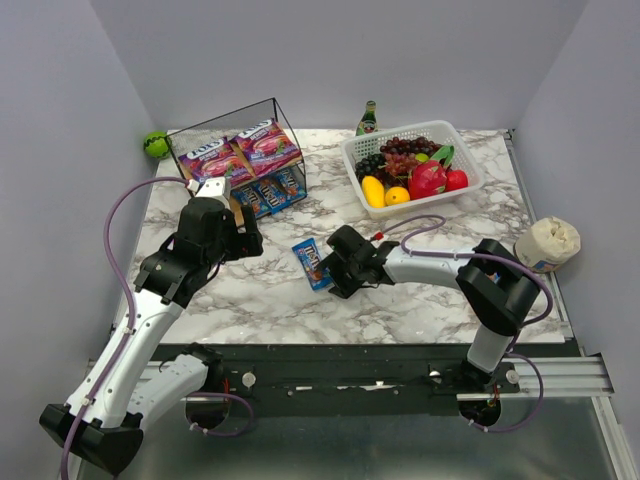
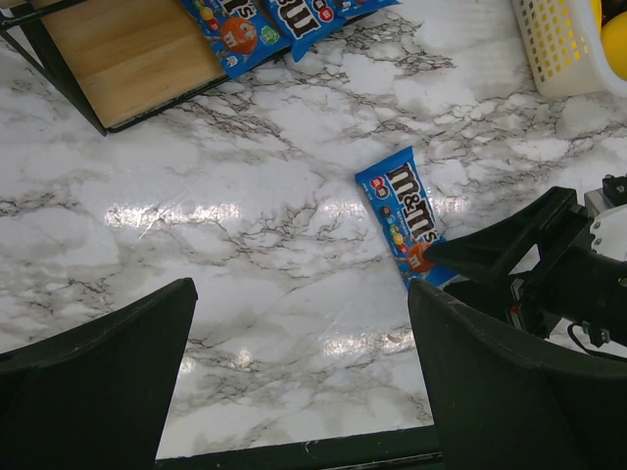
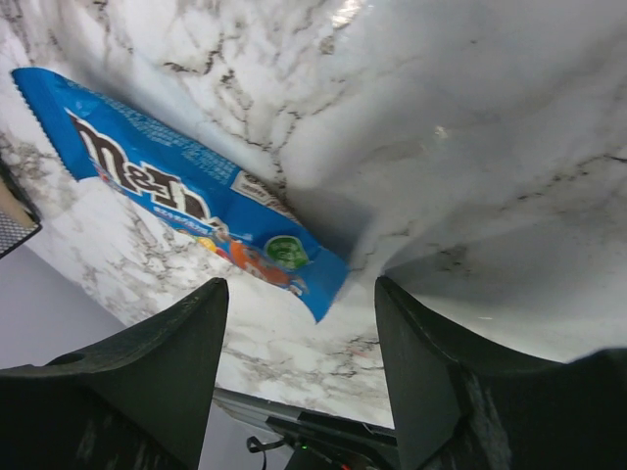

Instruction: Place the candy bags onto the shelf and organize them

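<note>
One blue candy packet [image 1: 311, 263] lies flat on the marble table, also in the left wrist view [image 2: 405, 220] and the right wrist view [image 3: 186, 186]. My right gripper [image 1: 334, 268] is open and empty, its fingers just short of the packet's near end. My left gripper [image 1: 247, 240] is open and empty over bare marble, left of the packet. The black wire shelf [image 1: 281, 120] stands at the back left. Two purple-magenta bags [image 1: 240, 150] lie on its top board. Several blue packets [image 1: 268, 192] lie on its lower board, seen also in the left wrist view [image 2: 265, 20].
A white lattice basket [image 1: 462, 152] of fruit stands at the back right, with a green bottle [image 1: 368, 118] behind it. A green ball [image 1: 155, 144] sits left of the shelf. A white roll [image 1: 547, 243] stands at the right edge.
</note>
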You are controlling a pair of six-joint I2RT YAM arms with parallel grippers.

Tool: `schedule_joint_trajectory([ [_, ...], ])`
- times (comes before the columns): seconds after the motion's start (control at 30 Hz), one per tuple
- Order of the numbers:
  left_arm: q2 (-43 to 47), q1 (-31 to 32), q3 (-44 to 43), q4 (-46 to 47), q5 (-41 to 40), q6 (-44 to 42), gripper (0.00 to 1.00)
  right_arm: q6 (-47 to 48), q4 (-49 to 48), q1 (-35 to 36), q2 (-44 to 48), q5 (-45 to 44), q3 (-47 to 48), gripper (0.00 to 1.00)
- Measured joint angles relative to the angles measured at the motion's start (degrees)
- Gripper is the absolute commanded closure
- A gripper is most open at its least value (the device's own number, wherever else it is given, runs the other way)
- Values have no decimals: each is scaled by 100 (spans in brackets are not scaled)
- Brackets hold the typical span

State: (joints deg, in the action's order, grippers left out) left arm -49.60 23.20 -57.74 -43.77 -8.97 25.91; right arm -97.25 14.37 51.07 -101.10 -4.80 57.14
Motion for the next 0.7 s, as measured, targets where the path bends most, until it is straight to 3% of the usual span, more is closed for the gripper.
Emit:
schedule_joint_trajectory([
  [0.23,0,-2,0,2,0,2,1,-70,146,52,7,2,0,30],
  [0.37,0,-26,0,2,0,2,1,-90,140,57,-26,-13,7,45],
  [0.47,0,-33,0,0,-2,0,1,-212,131,63,-92,-87,31,50],
  [0.7,17,-50,0,-2,-2,-2,1,-323,107,63,-262,-310,205,53],
])
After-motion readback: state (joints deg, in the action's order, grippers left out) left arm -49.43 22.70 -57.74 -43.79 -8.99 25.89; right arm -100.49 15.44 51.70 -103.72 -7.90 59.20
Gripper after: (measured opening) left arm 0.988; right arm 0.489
